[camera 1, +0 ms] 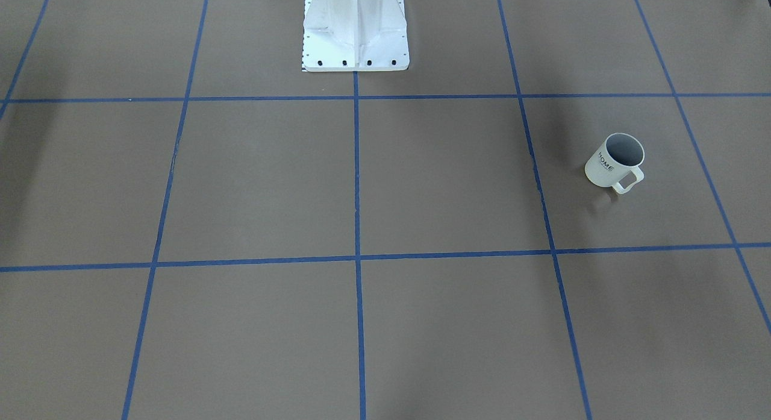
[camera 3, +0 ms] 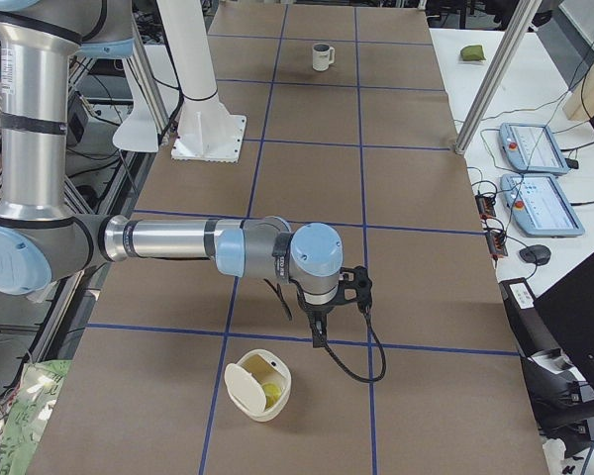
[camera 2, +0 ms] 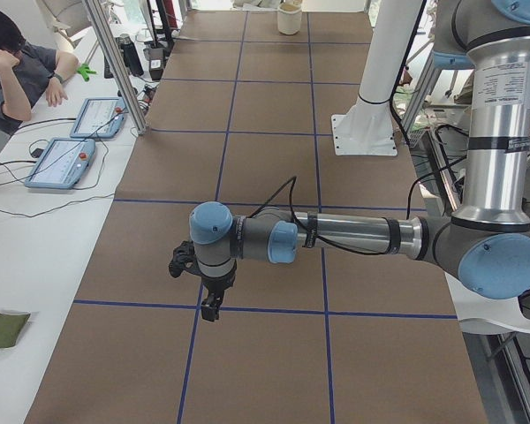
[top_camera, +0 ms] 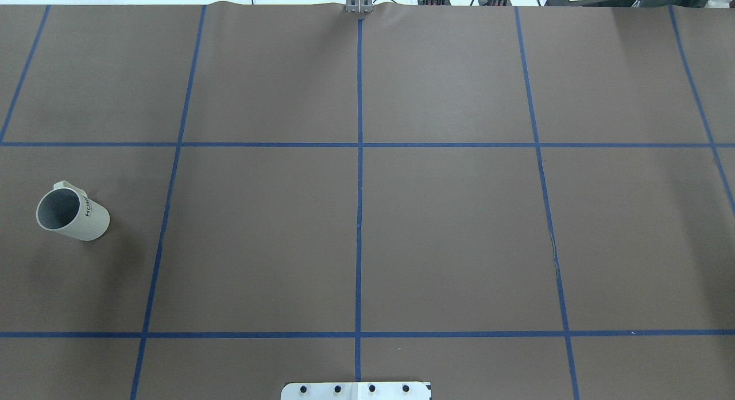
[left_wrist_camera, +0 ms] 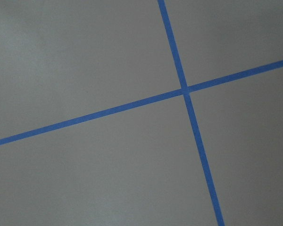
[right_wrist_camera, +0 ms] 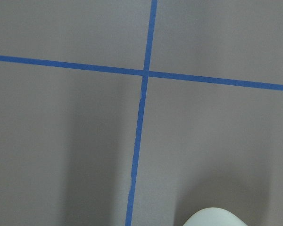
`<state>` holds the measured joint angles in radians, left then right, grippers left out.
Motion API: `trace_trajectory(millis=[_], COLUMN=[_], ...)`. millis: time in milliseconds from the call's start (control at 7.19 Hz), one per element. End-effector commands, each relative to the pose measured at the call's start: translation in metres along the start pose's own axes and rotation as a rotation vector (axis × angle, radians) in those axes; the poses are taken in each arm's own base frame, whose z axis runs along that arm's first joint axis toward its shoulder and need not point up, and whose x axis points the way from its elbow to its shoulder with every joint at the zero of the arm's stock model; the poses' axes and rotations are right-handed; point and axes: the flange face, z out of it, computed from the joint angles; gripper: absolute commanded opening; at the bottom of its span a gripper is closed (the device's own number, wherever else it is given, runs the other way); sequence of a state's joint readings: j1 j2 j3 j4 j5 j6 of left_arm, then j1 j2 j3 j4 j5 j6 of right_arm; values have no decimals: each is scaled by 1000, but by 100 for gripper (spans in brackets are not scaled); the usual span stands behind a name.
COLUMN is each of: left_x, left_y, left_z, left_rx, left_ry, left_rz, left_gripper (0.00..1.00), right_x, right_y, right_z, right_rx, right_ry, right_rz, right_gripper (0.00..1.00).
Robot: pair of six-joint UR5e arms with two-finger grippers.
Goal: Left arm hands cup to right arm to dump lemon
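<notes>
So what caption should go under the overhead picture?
White HOME mug upright on the left of a brown table gridded with blue tape.

Table point(top_camera: 459, 228) is covered in flat brown and gridded with blue tape lines point(top_camera: 359, 216). Cup point(top_camera: 73, 212), left of overhead view: off-white wall, dark grey inside, black "HOME" lettering. Base plate point(camera 1: 355, 28): white, black bolt dots. Left arm point(camera 2: 353, 237) and right arm point(camera 3: 168, 239): silver-grey tubes, pale-blue joint caps. Yellow lemon point(camera 3: 272, 394) is seen in a cream tub point(camera 3: 246, 381).
</notes>
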<state>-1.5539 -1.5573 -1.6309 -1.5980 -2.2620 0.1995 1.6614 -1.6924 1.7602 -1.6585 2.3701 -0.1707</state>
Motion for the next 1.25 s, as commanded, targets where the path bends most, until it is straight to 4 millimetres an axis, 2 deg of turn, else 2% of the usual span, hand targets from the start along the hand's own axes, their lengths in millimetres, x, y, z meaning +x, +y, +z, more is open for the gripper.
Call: trace_trajectory(millis=[0, 557, 974, 1113], left_x=[1, 1, -1, 0], left_y=[1, 1, 5, 4], left_z=[0, -1, 1, 1], left_rx=[2, 3, -2, -1], left_ry=[10, 11, 6, 4], left_rz=[-2, -3, -4, -3], left_gripper=[100, 100, 100, 100], right_x=[7, 9, -6, -21], right_y=[2, -1, -12, -28], right_z=[8, 16, 25, 20], right_rx=[-13, -28, -48, -36], right_ry=[-2, -3, 0, -4], right_rz=[17, 15, -21, 8], right_gripper=[100, 100, 100, 100])
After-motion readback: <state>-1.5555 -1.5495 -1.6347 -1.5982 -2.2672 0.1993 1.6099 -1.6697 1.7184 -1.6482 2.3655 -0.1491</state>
